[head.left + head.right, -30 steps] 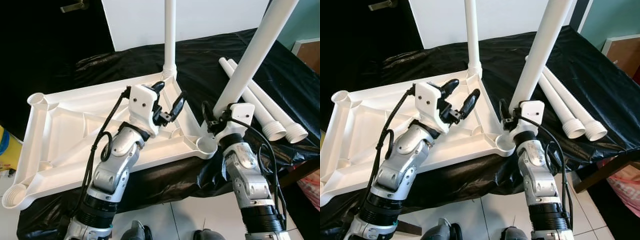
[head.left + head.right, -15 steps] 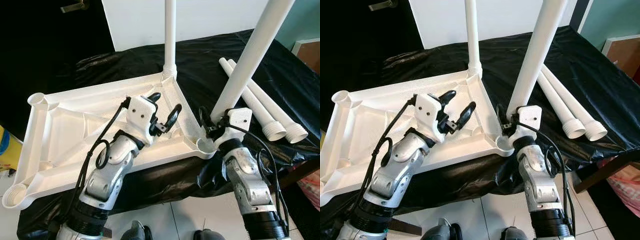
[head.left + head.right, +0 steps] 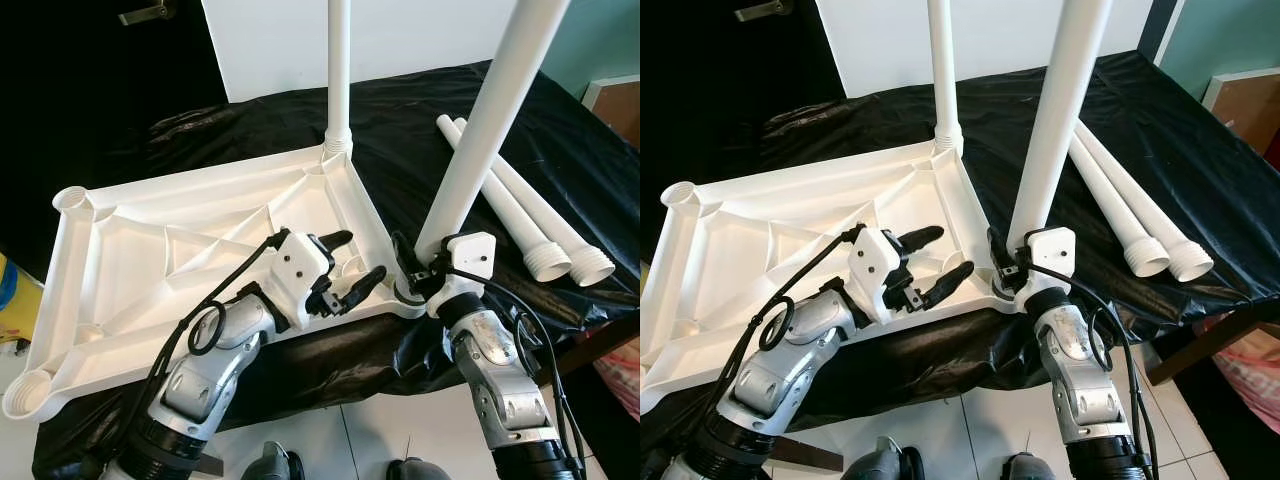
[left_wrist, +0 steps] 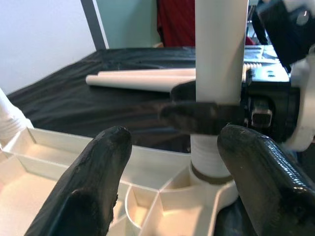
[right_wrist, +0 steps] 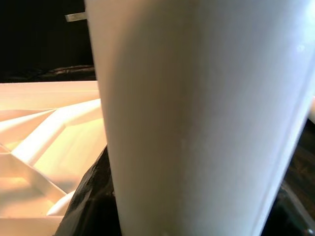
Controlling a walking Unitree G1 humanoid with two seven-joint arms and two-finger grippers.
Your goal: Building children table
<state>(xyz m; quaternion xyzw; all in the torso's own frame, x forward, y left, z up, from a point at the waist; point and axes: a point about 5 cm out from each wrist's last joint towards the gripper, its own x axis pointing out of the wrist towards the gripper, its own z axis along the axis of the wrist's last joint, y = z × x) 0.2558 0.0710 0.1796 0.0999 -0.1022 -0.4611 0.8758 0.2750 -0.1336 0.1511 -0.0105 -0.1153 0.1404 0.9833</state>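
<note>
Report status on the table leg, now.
Right gripper shut on white leg, seated in tabletop corner socket. Left gripper open beside it. Two spare legs lying apart.

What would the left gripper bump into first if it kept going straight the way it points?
Most likely the right gripper's black fingers, holding the white table leg in the tabletop's corner socket. The left gripper, jaws open, points right at them, though depth is uncertain.

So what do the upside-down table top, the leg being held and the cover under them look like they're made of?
Table top: looks like moulded white plastic, matt, with cast ribs and corner sockets. Leg in the right claw: likely the same white plastic, a smooth tube with a slight sheen. Cover: probably thin black plastic sheeting, glossy and wrinkled.
</note>
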